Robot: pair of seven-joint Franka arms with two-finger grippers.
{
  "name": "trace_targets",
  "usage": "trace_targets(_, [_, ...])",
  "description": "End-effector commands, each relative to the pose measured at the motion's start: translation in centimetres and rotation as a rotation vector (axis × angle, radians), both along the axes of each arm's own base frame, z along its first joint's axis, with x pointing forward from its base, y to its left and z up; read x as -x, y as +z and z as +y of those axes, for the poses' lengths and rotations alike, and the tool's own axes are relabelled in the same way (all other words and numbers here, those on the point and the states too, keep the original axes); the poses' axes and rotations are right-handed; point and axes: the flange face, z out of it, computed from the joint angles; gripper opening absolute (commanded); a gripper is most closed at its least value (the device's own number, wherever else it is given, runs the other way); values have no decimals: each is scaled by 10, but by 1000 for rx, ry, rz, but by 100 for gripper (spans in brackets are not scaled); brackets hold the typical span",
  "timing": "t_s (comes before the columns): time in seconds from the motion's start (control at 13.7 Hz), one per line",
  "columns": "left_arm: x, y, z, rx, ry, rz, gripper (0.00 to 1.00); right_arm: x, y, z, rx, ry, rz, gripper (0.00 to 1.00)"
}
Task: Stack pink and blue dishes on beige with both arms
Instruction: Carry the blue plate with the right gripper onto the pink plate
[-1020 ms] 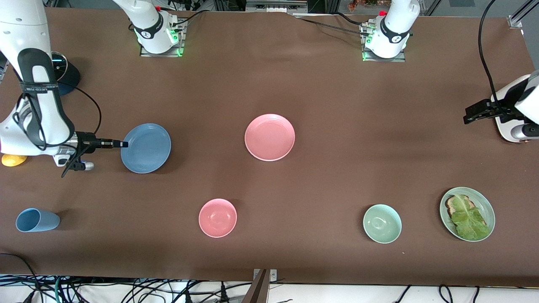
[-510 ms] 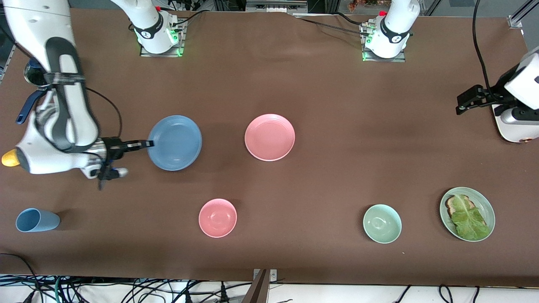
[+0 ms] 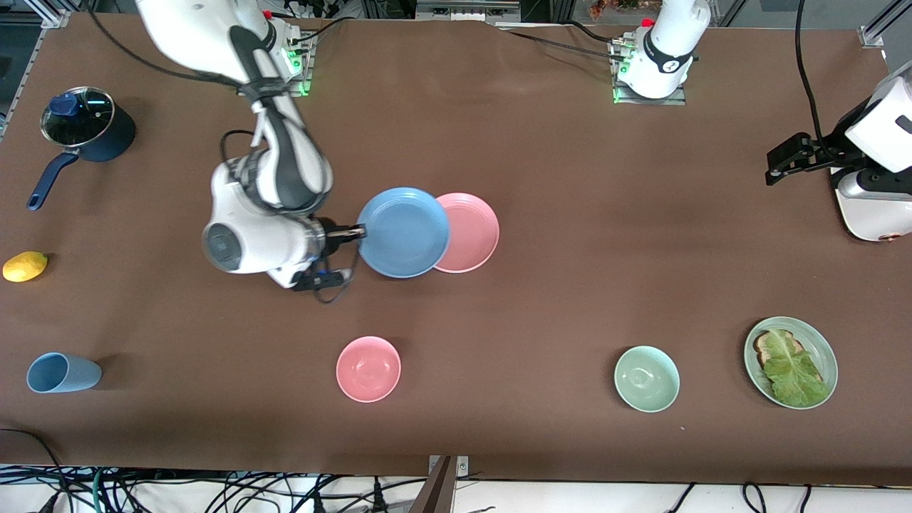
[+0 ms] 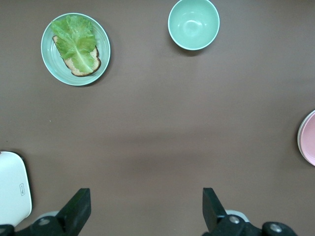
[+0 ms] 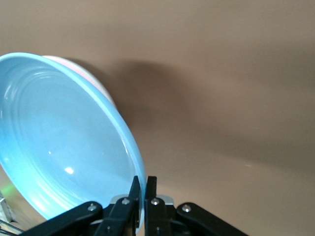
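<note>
My right gripper (image 3: 358,231) is shut on the rim of the blue plate (image 3: 402,231) and holds it tilted in the air. The plate overlaps the edge of the pink plate (image 3: 476,231), which lies flat at the table's middle. In the right wrist view the fingers (image 5: 144,184) pinch the blue plate (image 5: 64,147), with a sliver of pink plate (image 5: 93,81) under it. My left gripper (image 3: 775,165) hangs open and empty over the left arm's end of the table; its wrist view shows the spread gripper (image 4: 145,206) above the table with dishes on it. No beige plate is in view.
A pink bowl (image 3: 368,368), a green bowl (image 3: 646,378) and a green plate (image 3: 823,345) with toast and lettuce lie nearer the front camera. A blue cup (image 3: 63,372), lemon (image 3: 25,266) and lidded pot (image 3: 85,121) sit at the right arm's end. A white unit (image 3: 873,214) stands under the left gripper.
The right arm carried the blue plate from its end of the table toward the middle, until it overlaps the pink plate. The left gripper rose slightly.
</note>
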Motion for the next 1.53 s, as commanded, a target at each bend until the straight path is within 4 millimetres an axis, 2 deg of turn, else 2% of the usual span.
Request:
trace_targets(0.0, [5, 1, -1, -11, -16, 2, 100, 14, -10, 28, 5, 30, -18, 0])
trace_targets(0.15, [4, -1, -2, -11, -18, 5, 100, 28, -25, 50, 9, 60, -3, 0])
trace_targets(0.44, [2, -5, 1, 44, -2, 13, 100, 35, -53, 64, 23, 65, 0, 0])
trace_targets(0.66, [1, -7, 2, 43, 1, 17, 100, 34, -60, 69, 16, 51, -16, 0])
trace_targets(1.02, [0, -8, 1, 43, -1, 19, 100, 34, -57, 89, -19, 42, -43, 0])
trace_targets(1.17, [0, -8, 1, 43, -1, 19, 100, 35, -64, 91, -13, 44, -39, 0])
trace_targets(1.24, [0, -8, 1, 43, -1, 19, 100, 35, -66, 91, -11, 41, -44, 15])
trace_targets(1.31, [0, -8, 1, 42, -1, 19, 100, 35, -66, 93, -11, 43, -52, 99])
trace_targets(1.46, [0, -8, 1, 43, -1, 19, 100, 35, -61, 95, -16, 47, -59, 100])
